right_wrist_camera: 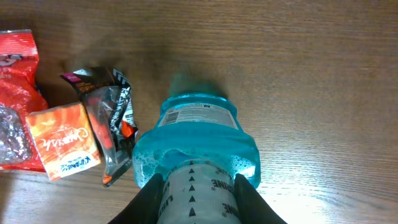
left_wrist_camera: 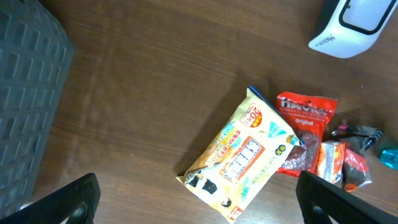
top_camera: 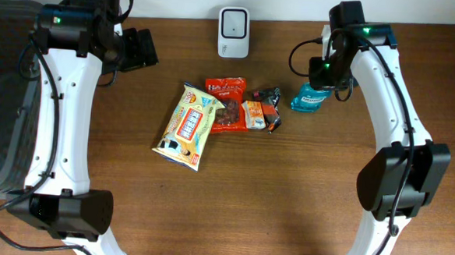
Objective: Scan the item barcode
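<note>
A blue mouthwash bottle (right_wrist_camera: 199, 134) with a clear cap is being let go at its cap end by my right gripper (right_wrist_camera: 198, 190), both black fingers (right_wrist_camera: 152, 199) opening at the cap's sides. Overhead, the bottle (top_camera: 311, 99) is at the table's right back, under the right gripper (top_camera: 324, 74). The white barcode scanner (top_camera: 234, 22) stands at the back centre, also in the left wrist view (left_wrist_camera: 348, 25). My left gripper (top_camera: 138, 49) hovers open at the back left, its jaws (left_wrist_camera: 199, 202) wide apart above the wood with nothing between them.
In the middle lie a yellow snack bag (top_camera: 187, 125), a red packet (top_camera: 226, 102), a small orange pack (top_camera: 253, 115) and a dark wrapper (top_camera: 269, 108). A grey woven basket (top_camera: 3, 92) stands at the left edge.
</note>
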Robot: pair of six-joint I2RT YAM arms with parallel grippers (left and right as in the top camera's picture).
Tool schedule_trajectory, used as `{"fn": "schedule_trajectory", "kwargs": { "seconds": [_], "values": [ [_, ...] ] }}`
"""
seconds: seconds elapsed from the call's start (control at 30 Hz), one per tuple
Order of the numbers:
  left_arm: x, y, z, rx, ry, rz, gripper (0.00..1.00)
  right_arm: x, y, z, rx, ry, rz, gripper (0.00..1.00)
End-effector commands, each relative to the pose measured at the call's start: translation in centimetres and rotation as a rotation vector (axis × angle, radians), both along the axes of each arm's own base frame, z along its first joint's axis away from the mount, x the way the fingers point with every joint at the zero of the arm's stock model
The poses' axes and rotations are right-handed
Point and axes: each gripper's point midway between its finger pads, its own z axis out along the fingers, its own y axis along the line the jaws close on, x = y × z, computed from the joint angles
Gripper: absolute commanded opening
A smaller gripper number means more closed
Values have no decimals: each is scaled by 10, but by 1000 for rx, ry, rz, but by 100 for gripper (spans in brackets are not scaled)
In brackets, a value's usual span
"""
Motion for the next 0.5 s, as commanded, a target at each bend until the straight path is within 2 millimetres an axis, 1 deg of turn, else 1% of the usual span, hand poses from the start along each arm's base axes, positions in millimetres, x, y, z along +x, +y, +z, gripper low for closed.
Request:
{"fn": "schedule_trajectory", "kwargs": {
  "seconds": [0.0, 0.07, 0.1, 0.13, 0.17, 0.2, 0.23, 0.27, 0.3, 0.33, 0.4, 0.43, 0.47],
  "values": [
    [1, 3, -1, 6, 1, 16, 99, 2, -4, 10, -14, -24, -16, 45],
    [1, 3, -1, 6, 1, 16, 99, 2, 0, 10, 8, -23, -10, 53],
    [1, 3, -1, 6, 1, 16, 99, 3, 0, 10, 8, -24, -11, 60],
    [1, 3, -1, 6, 1, 16, 99, 3, 0, 10, 8, -25, -11, 69],
    [1, 3, -1, 6, 1, 16, 99, 3, 0, 10, 9, -26, -11, 72],
    [1, 3, -1, 6, 1, 16, 99, 4, 0, 10, 10, -32, -14, 79],
    [1, 3, -1, 6, 1, 16, 99, 7, 0, 13, 12, -46, -15, 91],
    [1, 3, -1, 6, 1, 16, 99, 8, 0, 17, 16, -53, -29, 96],
    [1, 3, -1, 6, 1, 15, 99, 8, 0, 27, 23, -62, -50, 99],
    [1, 3, -1, 6, 1, 16, 99, 7, 0, 38, 27, -71, -61, 99],
    [1, 3, -1, 6, 1, 16, 99, -2, -1, 64, 34, -88, -76, 99],
    [1, 3, -1, 6, 1, 16, 99, -8, -2, 73, 34, -92, -76, 99],
    [1, 3, -1, 6, 1, 16, 99, -22, -3, 83, 34, -81, -81, 99]
  ]
}}
